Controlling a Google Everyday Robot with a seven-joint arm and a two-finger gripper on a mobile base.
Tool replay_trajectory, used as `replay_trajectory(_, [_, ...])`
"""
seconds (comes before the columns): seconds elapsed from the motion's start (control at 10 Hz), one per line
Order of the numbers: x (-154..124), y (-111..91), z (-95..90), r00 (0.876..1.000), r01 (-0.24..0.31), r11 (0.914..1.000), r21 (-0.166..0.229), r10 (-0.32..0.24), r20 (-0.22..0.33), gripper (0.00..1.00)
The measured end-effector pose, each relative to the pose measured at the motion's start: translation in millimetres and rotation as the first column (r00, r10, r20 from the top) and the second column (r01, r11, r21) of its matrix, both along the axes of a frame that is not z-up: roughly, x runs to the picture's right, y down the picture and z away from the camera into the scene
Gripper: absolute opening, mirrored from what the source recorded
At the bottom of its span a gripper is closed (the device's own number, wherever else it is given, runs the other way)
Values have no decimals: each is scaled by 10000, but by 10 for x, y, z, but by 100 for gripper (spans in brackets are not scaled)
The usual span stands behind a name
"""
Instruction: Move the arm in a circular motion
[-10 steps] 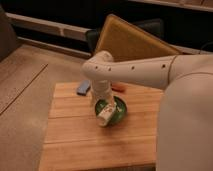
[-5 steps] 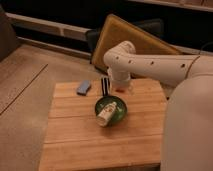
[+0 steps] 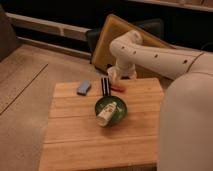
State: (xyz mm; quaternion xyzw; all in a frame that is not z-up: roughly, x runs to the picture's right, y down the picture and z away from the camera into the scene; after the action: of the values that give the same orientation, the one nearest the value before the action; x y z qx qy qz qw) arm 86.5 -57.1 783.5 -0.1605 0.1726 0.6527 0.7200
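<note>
The arm is cream-white, made of thick rounded tubes with rows of small dark holes. It reaches in from the right, bends at a bulbous joint and drops toward the far edge of the wooden table. My gripper hangs at its end, well above the table's far edge, over a small red thing. The green bowl's handle shows as dark bars behind it.
A white bottle lies tilted in the green bowl at the table's middle. A tan board leans on a dark chair behind the table. My pale body fills the right side. Speckled floor lies to the left.
The arm has swung from over the bowl to the right and back toward the table's far edge, uncovering the bowl and bottle. The things on the table have not moved.
</note>
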Motion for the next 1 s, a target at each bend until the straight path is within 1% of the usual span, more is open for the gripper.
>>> replay_trajectory(0.1, [-211, -78, 56, 9983, 221, 9997, 127, -228, 534, 65])
replay_trajectory(0.2, [-484, -118, 102, 9923, 406, 9990, 190, -425, 1166, 65])
replay_trajectory(0.3, [-769, -107, 131, 9826, 601, 9981, 151, -618, 1749, 65])
replay_trajectory(0.5, [-1212, 22, 100, 9619, 1106, 9938, -73, -1052, 2524, 65])
replay_trajectory(0.6, [-1462, 145, 43, 9489, 1403, 9897, -272, -1265, 2893, 65])
replay_trajectory(0.8, [-1713, 326, -52, 9363, 1792, 9822, -568, -1525, 3165, 65])
replay_trajectory(1.0, [-1954, 598, -178, 9310, 2103, 9723, -1021, -1673, 3245, 65])
